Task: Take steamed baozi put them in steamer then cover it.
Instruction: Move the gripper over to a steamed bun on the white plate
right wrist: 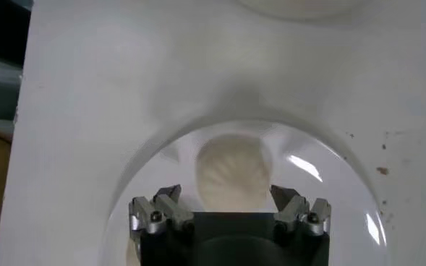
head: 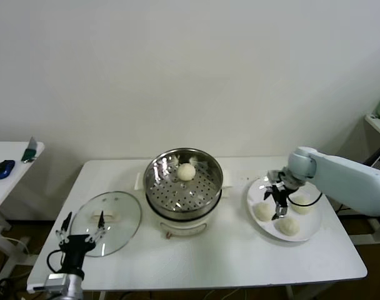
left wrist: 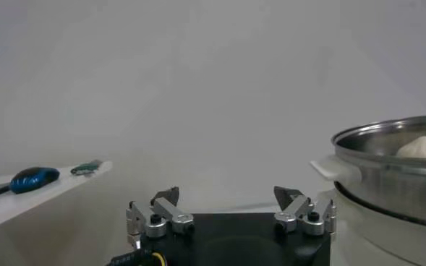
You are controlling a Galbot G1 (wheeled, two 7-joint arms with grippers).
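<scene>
So far one baozi (head: 187,171) lies on the perforated tray in the steamer (head: 210,181), three wait on the plate (head: 257,186), and the cover (head: 124,215) rests flat on the table (head: 240,250) to the steamer's left. The right gripper (head: 280,206) hangs over the plate with its jaws apart beside a bun (right wrist: 233,173), not yet clamped. The left gripper (head: 81,232) waits near the cover, jaws apart and empty.

White table (head: 227,262), plate (head: 312,232), blue mouse (head: 4,169).
</scene>
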